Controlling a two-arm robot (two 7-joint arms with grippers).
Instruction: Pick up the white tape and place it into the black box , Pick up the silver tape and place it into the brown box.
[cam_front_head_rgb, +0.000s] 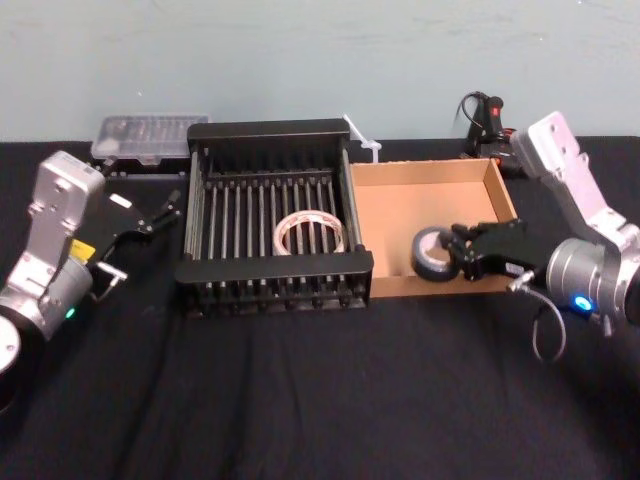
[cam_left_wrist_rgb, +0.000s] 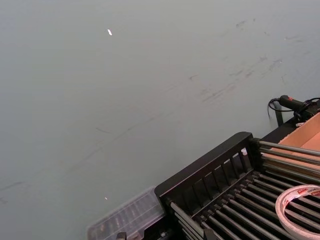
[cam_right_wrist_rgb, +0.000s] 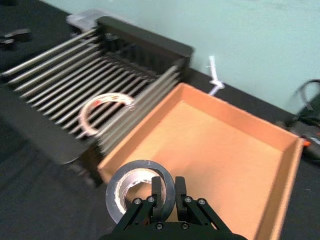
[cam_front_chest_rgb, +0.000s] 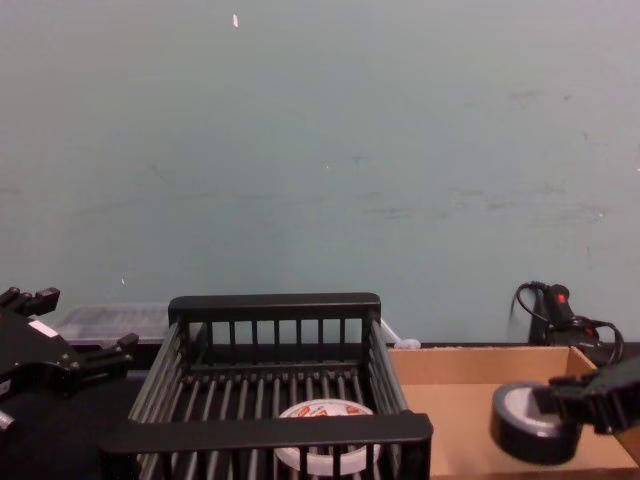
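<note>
Right pincer (cam_front_head_rgb: 462, 250) is clenching the silver tape (cam_front_head_rgb: 432, 252) by its wall above the brown box (cam_front_head_rgb: 430, 172), at its near corner; dropped here, it risks clipping the rim and rolling out. White tape (cam_front_head_rgb: 310, 232) is lying in the black box (cam_front_head_rgb: 270, 130), left pincer (cam_front_head_rgb: 160, 212) idling released beside it.

white tape (cam_front_head_rgb: 282, 234) in black box (cam_front_head_rgb: 270, 130); brown box (cam_front_head_rgb: 400, 210) just R of it; silver tape (cam_front_head_rgb: 430, 270) over brown box front L corner

Black slatted plastic crate (cam_front_chest_rgb: 272, 430) centre; white tape roll with red-orange print (cam_front_chest_rgb: 322, 410) flat on its floor. Shallow tan cardboard box (cam_front_chest_rgb: 470, 365) beside, right. Right pincer (cam_front_chest_rgb: 556, 402) grips grey-silver tape roll (cam_front_chest_rgb: 520, 425) over box interior. Left pincer (cam_front_chest_rgb: 78, 325) left of crate, fingers spread
</note>
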